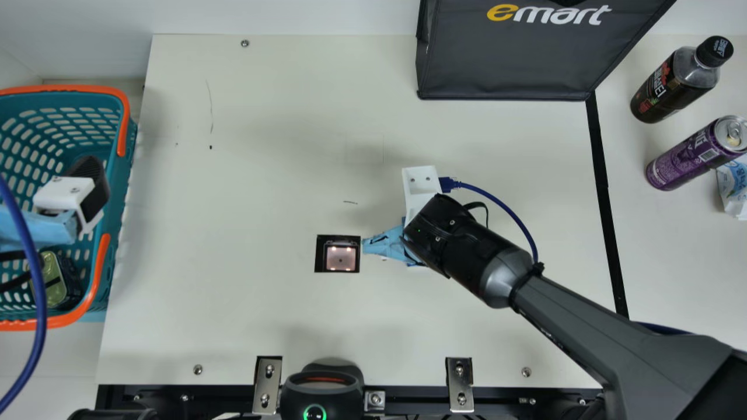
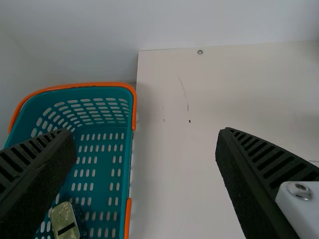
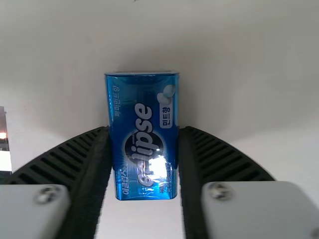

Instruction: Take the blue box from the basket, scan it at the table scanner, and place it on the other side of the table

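In the main view, my right gripper [image 1: 390, 242] is just right of the table scanner [image 1: 338, 255], a lit square window. In the right wrist view, the blue box [image 3: 143, 114] stands out between the ribbed fingers of my right gripper [image 3: 144, 132], which is shut on its two sides; part of the dark scanner window [image 3: 4, 144] shows at the edge. My left gripper [image 1: 92, 178] is over the teal basket [image 1: 129, 175] in the main view. Seen from its wrist, my left gripper [image 2: 145, 142] is open and empty, above the basket [image 2: 127, 164] and the table beside it.
A green-topped tin [image 1: 53, 280] lies in the basket. A black bag [image 1: 502, 64] stands at the table's back. Beyond the black strip on the right are a dark bottle [image 1: 671, 87], a purple can [image 1: 688, 157] and a white-blue carton [image 1: 732, 186].
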